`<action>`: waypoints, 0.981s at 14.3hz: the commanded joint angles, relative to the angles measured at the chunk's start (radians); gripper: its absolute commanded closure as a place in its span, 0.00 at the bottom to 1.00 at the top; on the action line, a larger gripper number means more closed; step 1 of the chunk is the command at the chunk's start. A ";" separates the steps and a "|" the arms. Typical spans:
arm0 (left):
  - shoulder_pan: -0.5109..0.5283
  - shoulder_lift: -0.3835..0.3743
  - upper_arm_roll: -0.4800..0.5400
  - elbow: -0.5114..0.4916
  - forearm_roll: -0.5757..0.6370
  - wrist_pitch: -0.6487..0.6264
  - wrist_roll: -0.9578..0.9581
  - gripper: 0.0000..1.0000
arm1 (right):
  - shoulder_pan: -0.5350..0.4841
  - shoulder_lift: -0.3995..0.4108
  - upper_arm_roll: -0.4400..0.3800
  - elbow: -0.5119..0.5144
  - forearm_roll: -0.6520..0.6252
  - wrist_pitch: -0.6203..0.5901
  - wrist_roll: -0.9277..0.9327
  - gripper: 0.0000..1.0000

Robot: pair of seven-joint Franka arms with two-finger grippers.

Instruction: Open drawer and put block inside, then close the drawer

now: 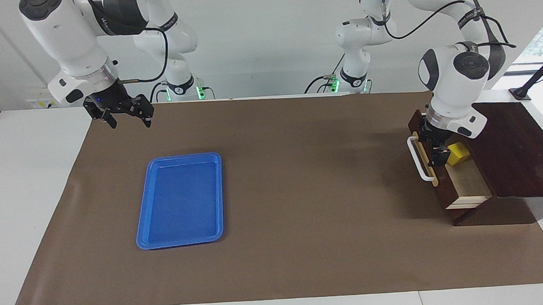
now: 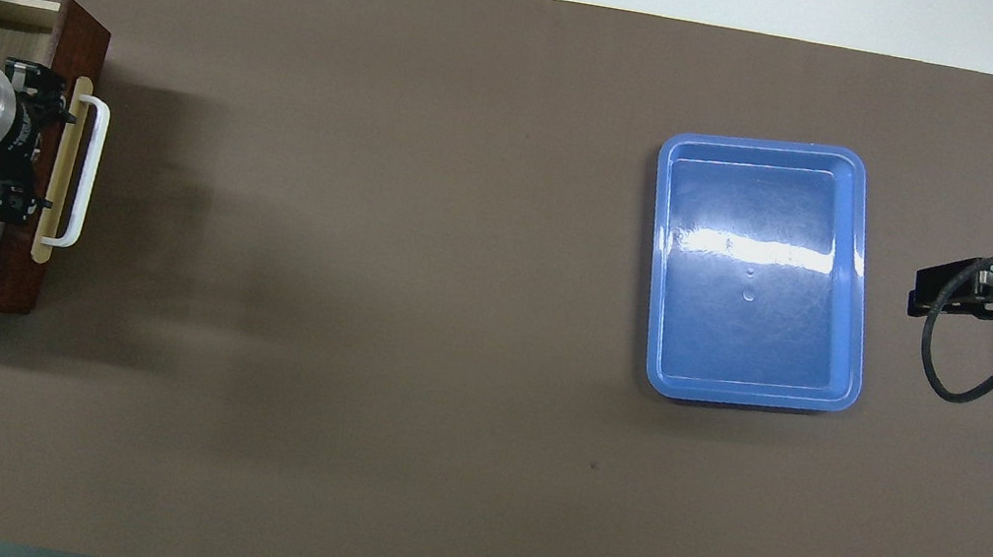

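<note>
One blue tray, one drawer, one block and two end effectors are on show. Right end effector, fingers apart, hangs over the surface edge at its own arm's end. Left end effector, fingers apart and empty, sits at the half-open drawer's front panel, the block just beside it inside. Overhead, the arm hides nearly all of the block.

no readable text, arm band lettering too blurred
</note>
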 commanded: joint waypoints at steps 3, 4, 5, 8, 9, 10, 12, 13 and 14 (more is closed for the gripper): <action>0.114 -0.028 -0.002 -0.027 0.026 0.052 0.164 0.00 | -0.033 0.017 0.020 0.014 -0.033 0.013 -0.019 0.00; 0.131 -0.026 -0.002 -0.027 0.026 0.061 0.184 0.00 | -0.033 0.019 0.020 0.021 -0.042 0.010 -0.019 0.00; 0.137 -0.026 -0.002 -0.027 0.026 0.066 0.197 0.00 | -0.032 0.020 0.021 0.021 -0.075 0.012 -0.023 0.00; 0.160 -0.017 0.000 0.005 0.042 0.055 0.280 0.00 | -0.032 0.020 0.023 0.022 -0.076 0.004 -0.023 0.00; 0.148 0.000 -0.002 0.037 0.044 0.035 0.283 0.00 | -0.033 0.022 0.023 0.025 -0.074 0.001 -0.023 0.00; 0.136 0.004 -0.008 0.072 0.046 -0.009 0.290 0.00 | -0.033 0.022 0.024 0.028 -0.073 -0.010 -0.023 0.00; 0.060 -0.012 -0.013 0.114 0.035 -0.076 0.350 0.00 | -0.033 0.025 0.026 0.054 -0.073 -0.043 -0.023 0.00; 0.041 -0.026 -0.017 0.114 0.033 -0.118 0.402 0.00 | -0.035 0.023 0.027 0.054 -0.073 -0.044 -0.023 0.00; 0.015 -0.046 -0.023 0.111 0.030 -0.164 0.488 0.00 | -0.035 0.023 0.026 0.053 -0.064 -0.044 -0.023 0.00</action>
